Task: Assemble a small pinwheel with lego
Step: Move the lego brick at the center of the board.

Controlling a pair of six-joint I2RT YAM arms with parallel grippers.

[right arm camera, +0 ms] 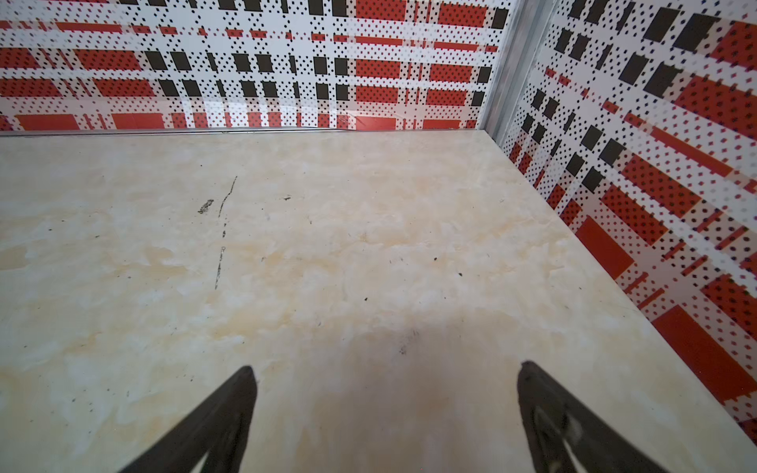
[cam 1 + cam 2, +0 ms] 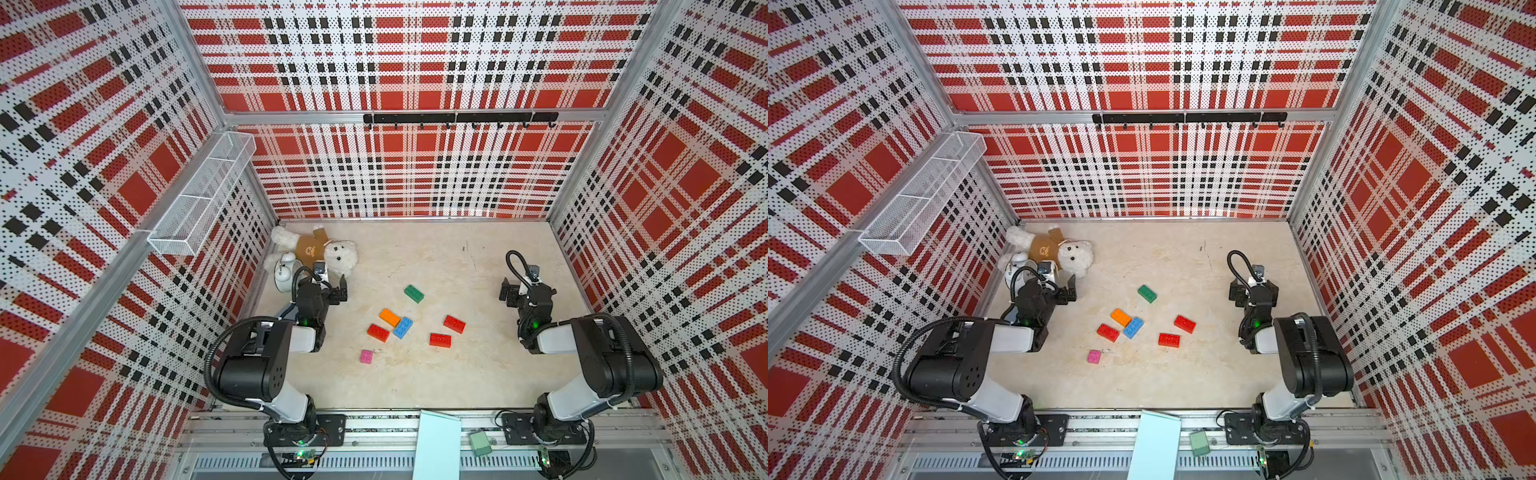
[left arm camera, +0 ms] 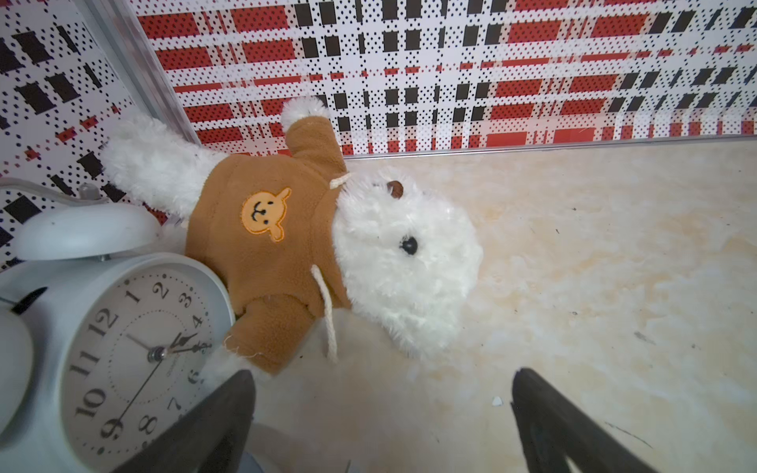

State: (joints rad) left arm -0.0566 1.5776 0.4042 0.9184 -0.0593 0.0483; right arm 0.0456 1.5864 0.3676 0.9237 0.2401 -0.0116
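I log seven small studded plastic lego bricks (image 2: 439, 340) loose mid beige marbled table (image 2: 478, 374), unjoined; left gripper (image 3: 381, 372), right gripper (image 1: 387, 366) wide, empty; risk: pinching blue brick (image 2: 403, 327) could nudge orange brick (image 2: 389, 317) beside it

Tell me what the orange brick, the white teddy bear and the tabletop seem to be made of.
Orange studded rectangular brick: likely hard plastic, smooth, moulded studs. White teddy bear: fluffy plush pile, brown fleece top. Beige tabletop: marble-look, slightly glossy; stone or laminate unclear.
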